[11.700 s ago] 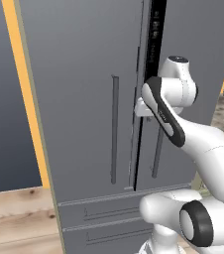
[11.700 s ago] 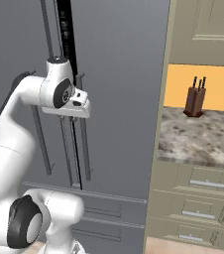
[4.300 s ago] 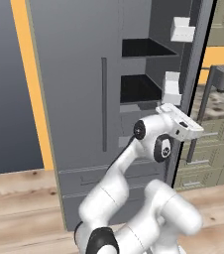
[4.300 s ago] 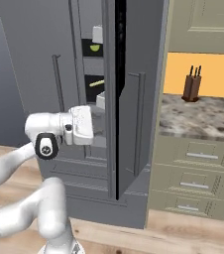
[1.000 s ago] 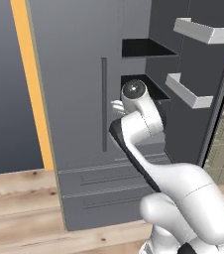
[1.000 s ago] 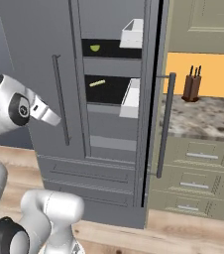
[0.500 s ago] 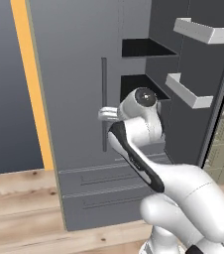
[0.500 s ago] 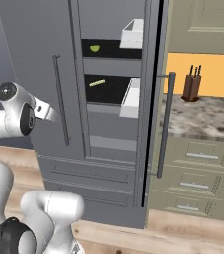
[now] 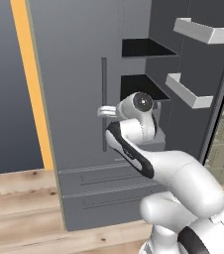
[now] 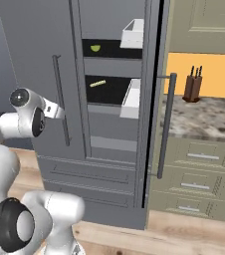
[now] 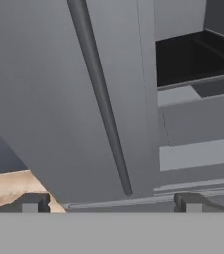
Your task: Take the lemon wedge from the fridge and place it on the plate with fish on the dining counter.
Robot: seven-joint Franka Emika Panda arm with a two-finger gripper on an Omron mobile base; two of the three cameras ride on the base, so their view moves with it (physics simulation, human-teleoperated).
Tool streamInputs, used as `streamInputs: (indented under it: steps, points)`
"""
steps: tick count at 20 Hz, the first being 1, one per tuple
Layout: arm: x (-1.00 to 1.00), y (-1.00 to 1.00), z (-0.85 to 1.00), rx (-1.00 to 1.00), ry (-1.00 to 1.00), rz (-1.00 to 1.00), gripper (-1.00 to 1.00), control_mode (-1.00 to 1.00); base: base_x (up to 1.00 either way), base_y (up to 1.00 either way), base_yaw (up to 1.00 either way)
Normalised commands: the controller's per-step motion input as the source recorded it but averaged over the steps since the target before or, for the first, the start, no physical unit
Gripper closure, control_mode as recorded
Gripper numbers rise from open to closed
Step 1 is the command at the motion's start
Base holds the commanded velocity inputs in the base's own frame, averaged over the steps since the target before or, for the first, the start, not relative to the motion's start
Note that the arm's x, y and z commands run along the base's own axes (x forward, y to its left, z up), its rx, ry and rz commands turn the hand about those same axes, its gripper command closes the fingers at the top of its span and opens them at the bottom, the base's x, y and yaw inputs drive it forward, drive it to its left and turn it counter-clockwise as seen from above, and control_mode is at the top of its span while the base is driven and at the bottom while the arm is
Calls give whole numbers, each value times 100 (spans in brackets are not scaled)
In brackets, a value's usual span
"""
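We judge the fetching step underway: the fridge (image 10: 109,99) has its right door open, and the lemon wedge (image 10: 95,48) lies on the upper shelf. The gripper (image 11: 109,201) (jaws wide, empty) faces the left door's handle (image 11: 100,94); next, reach inside.

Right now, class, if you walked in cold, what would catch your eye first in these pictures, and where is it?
The fridge stands with its right door swung wide, baring dark shelves; a small green lemon wedge sits on the upper one. The white arm's open gripper is by the shut left door's long handle. A knife block stands on the stone counter to the right.
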Motion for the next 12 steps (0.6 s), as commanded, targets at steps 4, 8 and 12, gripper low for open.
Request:
streamInputs:
  steps: [4, 8, 12]
  points:
    - [86, 2, 0, 0, 3, 0, -100, -100, 0, 0, 0]
    - [90, 13, -3, -3, 2, 0, -100, -100, 0, 0, 0]
    - [85, 19, -6, -6, 0, -1, -100, -100, 0, 0, 0]
